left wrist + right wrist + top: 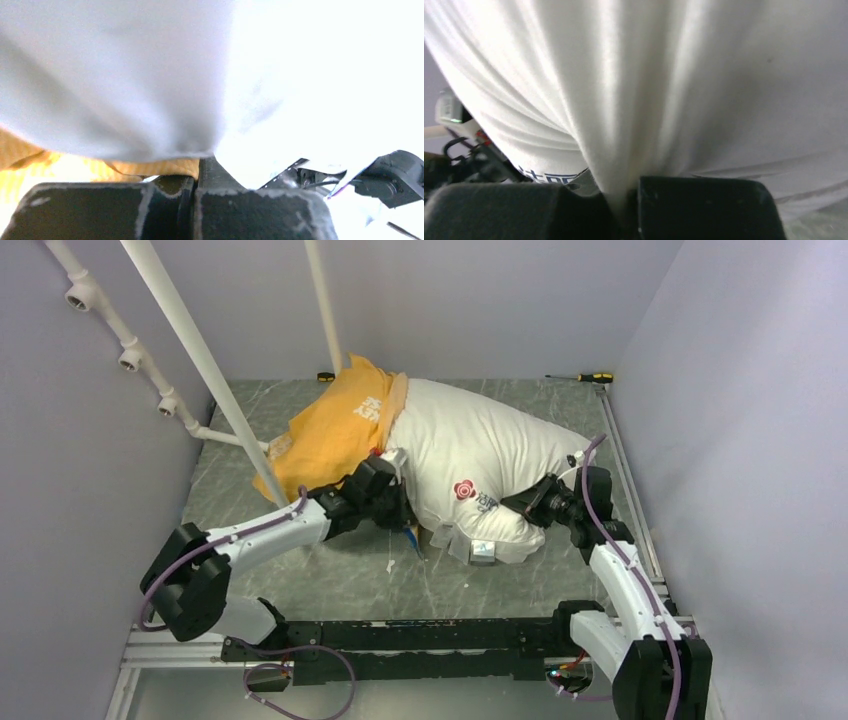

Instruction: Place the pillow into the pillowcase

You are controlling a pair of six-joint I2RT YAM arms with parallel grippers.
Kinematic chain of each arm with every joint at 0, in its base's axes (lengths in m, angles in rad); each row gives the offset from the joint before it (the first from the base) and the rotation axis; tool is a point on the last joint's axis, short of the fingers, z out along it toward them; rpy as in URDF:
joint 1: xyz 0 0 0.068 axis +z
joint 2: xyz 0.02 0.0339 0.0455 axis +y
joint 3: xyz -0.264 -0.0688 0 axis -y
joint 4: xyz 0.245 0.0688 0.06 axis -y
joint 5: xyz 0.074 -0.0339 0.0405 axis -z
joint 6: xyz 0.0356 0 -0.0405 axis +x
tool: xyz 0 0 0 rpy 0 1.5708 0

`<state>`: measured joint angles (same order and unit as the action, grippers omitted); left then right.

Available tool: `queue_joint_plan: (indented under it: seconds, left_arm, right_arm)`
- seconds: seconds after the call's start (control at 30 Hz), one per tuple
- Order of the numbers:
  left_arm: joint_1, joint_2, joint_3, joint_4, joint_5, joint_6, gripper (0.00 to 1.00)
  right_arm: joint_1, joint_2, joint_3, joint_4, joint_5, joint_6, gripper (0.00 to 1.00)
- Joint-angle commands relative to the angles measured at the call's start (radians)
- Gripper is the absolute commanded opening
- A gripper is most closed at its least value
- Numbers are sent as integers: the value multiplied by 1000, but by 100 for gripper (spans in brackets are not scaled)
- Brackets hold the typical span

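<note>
The plump white pillow (480, 455) lies across the middle of the table, its red-and-blue logo (463, 489) facing up. The yellow-orange pillowcase (330, 435) covers its far left end. My left gripper (395, 498) sits at the case's near edge beside the pillow. In the left wrist view its fingers (196, 177) are shut, with the yellow pillowcase hem (150, 167) pinched at their seam and the pillow (125, 75) bulging above. My right gripper (535, 502) presses into the pillow's near right side. The right wrist view shows it (624, 200) shut on a fold of the pillow (674, 75).
White pipes (200, 360) slant over the far left. A yellow-handled screwdriver (590, 377) lies at the far right corner, and another small tool (325, 377) sits behind the pillowcase. An aluminium rail (625, 470) runs along the right wall. Walls close in on three sides.
</note>
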<state>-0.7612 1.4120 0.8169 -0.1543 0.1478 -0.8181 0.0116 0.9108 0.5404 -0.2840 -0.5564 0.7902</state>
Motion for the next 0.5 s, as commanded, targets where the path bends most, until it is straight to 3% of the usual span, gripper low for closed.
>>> queue_joint_plan:
  seconds: [0.0,0.13,0.23,0.33,0.47]
  left_arm:
    - [-104,-66,281,-183,-5,193,0]
    - [-173,27,516,-307,10,287,0]
    - [-202,120,668,-339,110,323,0]
    - [-246,203,762,-373,177,359,0]
    - [-295,266,801,-463,250,400,0]
  right_arm:
    - [34,23,-31,316,-132,94,0]
    - [104,59,-28,500,-123,156,0]
    - [206,98,-8,610,-87,191,0]
    - [309,141,18,727,-62,224,0]
    - [330,148,6,916,-41,315,0]
